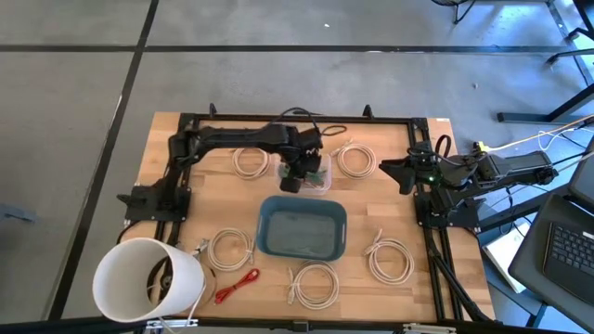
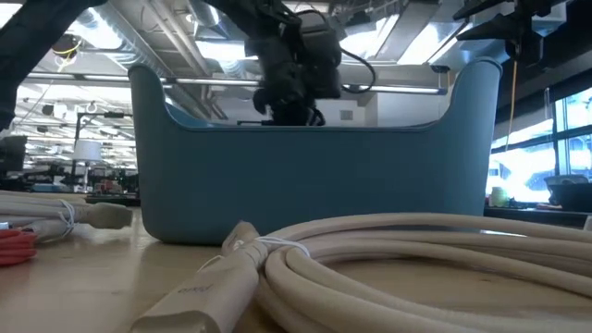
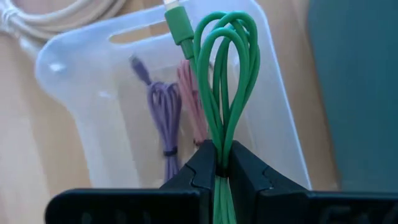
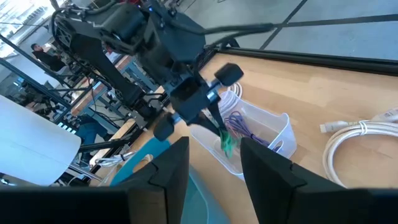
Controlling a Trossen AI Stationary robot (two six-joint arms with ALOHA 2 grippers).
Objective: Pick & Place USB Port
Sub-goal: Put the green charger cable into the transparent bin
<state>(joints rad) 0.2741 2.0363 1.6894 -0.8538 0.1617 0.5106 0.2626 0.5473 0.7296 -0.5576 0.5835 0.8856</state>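
Wooden bench: left gripper sits near the far edge, above the clear tray, jaws clamped tight on the bundled green USB cable. Probably lifted clear, soon to be released back into the tray. Right gripper parked at the right edge, fingers apart, empty.

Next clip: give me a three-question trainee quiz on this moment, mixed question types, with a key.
1. True or false: the left gripper is shut on the green cable.
2. What is still in the clear tray? A) purple and pink cables B) a red cable C) nothing
3. Fill in: the right gripper is ____ and holds nothing.

Key: 1 true; 2 A; 3 open.
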